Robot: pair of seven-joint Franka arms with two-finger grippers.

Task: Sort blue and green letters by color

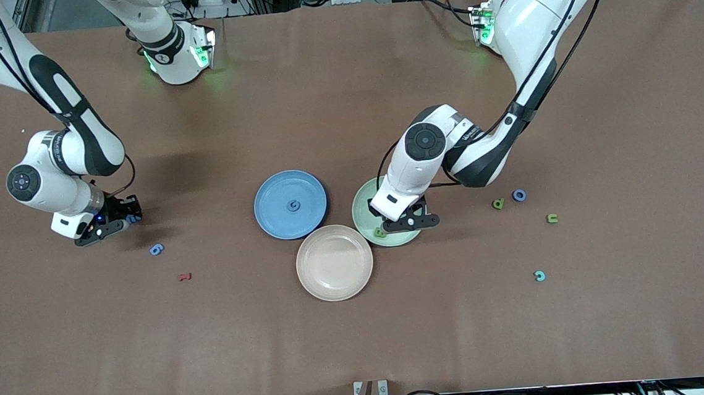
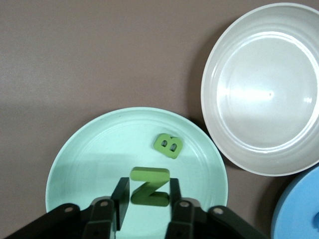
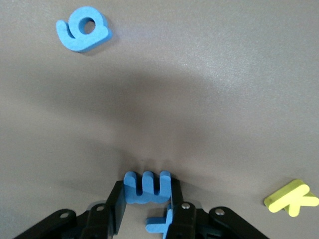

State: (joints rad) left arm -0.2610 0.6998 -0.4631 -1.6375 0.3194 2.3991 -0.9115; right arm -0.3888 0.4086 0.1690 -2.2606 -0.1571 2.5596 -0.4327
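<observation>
Both arms wear glossy white shells with black joint bands and black cables along the links. Green lights glow at their bases. The left gripper (image 2: 146, 204) and right gripper (image 3: 145, 209) have matte black fingers, with silver screws just above.

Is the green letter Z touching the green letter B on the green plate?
Apart. The left wrist view shows bare green plate between the green Z, held upright by the left gripper, and the green B lying flat.
</observation>
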